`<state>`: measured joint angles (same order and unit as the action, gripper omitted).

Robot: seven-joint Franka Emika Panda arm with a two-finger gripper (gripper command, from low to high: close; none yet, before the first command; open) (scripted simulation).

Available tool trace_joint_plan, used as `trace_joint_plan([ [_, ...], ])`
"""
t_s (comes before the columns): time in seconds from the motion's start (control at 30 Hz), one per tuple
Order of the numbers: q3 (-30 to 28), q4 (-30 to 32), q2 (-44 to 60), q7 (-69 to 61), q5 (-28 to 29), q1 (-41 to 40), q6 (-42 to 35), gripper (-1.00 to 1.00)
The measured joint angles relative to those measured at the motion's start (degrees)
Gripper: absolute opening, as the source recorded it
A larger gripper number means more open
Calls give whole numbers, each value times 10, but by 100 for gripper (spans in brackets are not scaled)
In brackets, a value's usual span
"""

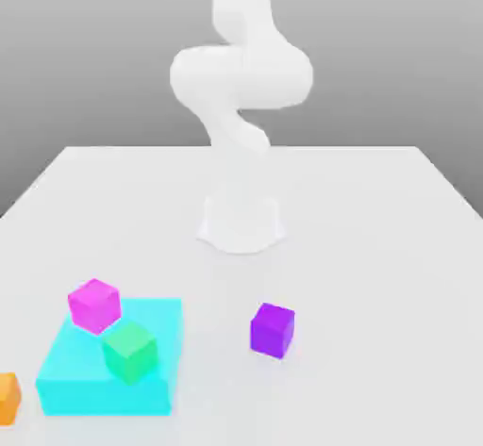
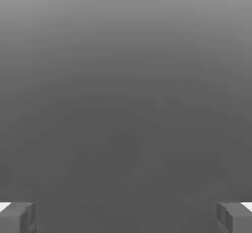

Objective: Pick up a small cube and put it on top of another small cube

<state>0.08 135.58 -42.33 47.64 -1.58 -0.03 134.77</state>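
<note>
Exterior view: white arm [image 1: 241, 86] rises from its base at desk [image 1: 377, 246] centre. Violet-purple cube [image 1: 273, 329] sits alone on the desk toward the near edge, apart from the cyan block [image 1: 85, 378]. Green cube [image 1: 129, 351] and magenta cube [image 1: 94, 305] sit on that block, green near the middle of its near edge, magenta at its far-left corner. Orange cube [image 1: 8, 397] at the left edge. Hand view: gripper [image 2: 126, 217] jaws wide apart, nothing between fingertips [image 2: 17, 217].

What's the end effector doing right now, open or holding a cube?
End effector: open, fingers spread wide apart, holding nothing.
</note>
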Motion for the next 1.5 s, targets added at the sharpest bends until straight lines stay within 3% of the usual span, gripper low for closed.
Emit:
trace_joint_plan([
  [0.4, 54, 219, 206, 133, -56, 2, 174, 0],
  [0.6, 104, 331, 364, 256, -27, -13, 302, 0],
  [0.73, 91, 332, 445, 298, 19, -11, 365, 0],
  [0.93, 16, 319, 534, 336, 67, 54, 440, 0],
  [0.97, 5, 318, 548, 338, 67, 65, 451, -100],
  [1.2, 3, 318, 551, 340, 70, 68, 455, -100],
  [1.5, 57, 336, 431, 292, 7, 30, 354, -100],
])
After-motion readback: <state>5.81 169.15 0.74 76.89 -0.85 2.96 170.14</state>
